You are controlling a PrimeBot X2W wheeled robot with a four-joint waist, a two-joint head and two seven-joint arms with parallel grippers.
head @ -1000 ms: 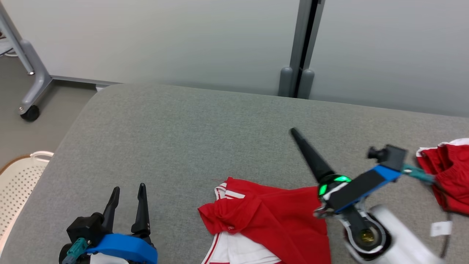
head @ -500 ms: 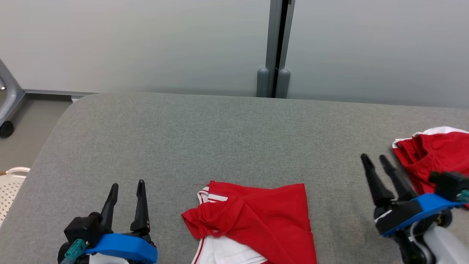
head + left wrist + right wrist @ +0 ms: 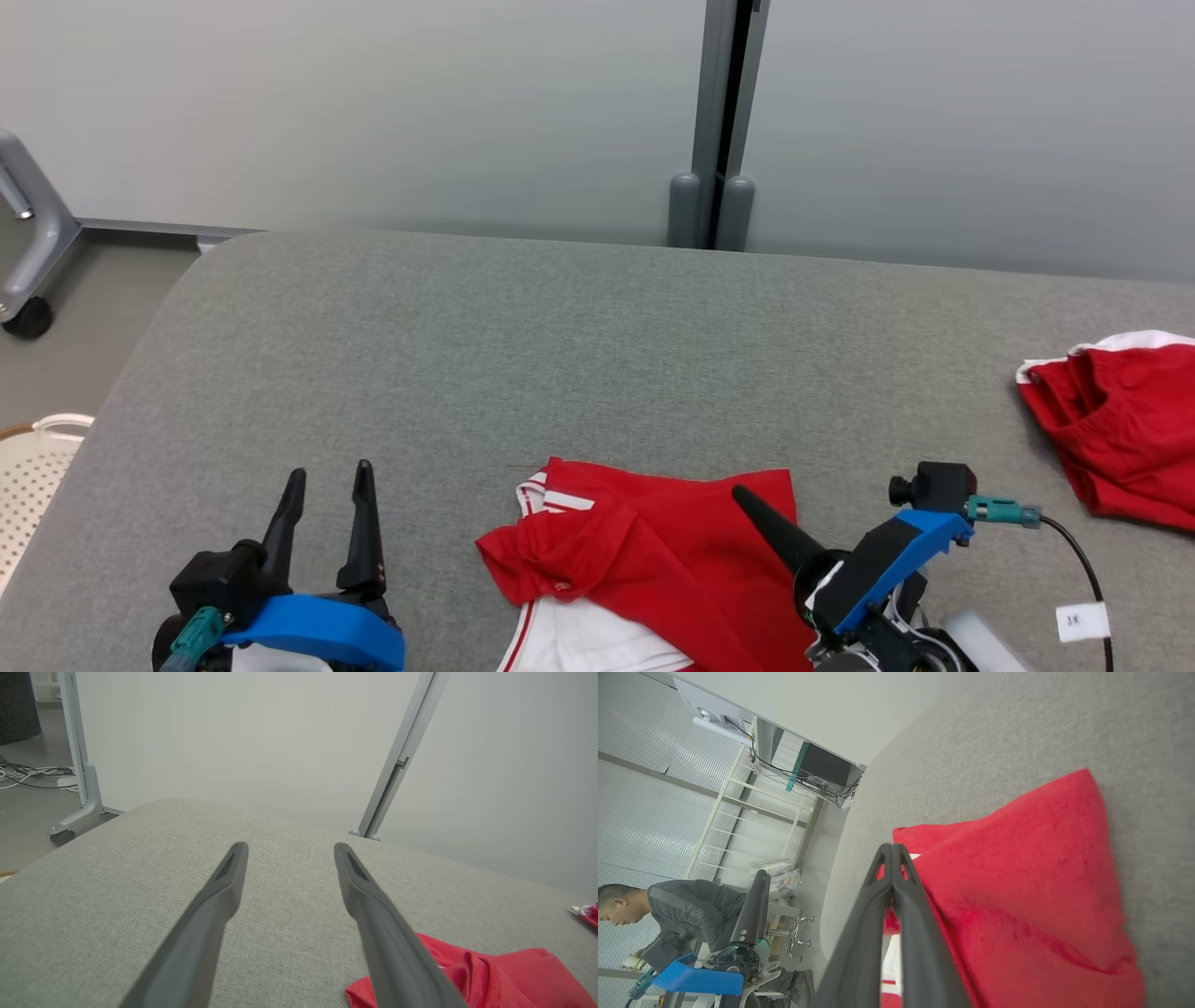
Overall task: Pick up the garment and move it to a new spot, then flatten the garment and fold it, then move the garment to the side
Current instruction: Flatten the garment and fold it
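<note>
You have the garment (image 3: pixel 653 560), red with white panels and stripes, lying crumpled at the bottom centre of the head view on the grey padded table (image 3: pixel 560 355). Its lower part runs off the bottom edge of the frame.

Your right gripper (image 3: pixel 744 493) comes in from the lower right and slants up and to the left, with its tip over the upper right part of the red cloth. In the right wrist view its two dark fingers are pressed together along their length, and their tips appear over the garment's upper left corner. You cannot tell whether they touch the fabric.

Your left gripper (image 3: pixel 330 471) sits at the lower left of the head view with its fingers spread apart and pointing up the frame. It is well clear of the garment, over bare table. In the left wrist view the red cloth shows at the lower right, beside the right-hand finger.

A second red garment (image 3: pixel 1120 439) lies bunched at the right edge of the head view, well apart from the first. A white perforated basket (image 3: pixel 37 467) peeks in at the left edge, below the table's corner. A seated person (image 3: pixel 668 905) shows at the lower left of the right wrist view.
</note>
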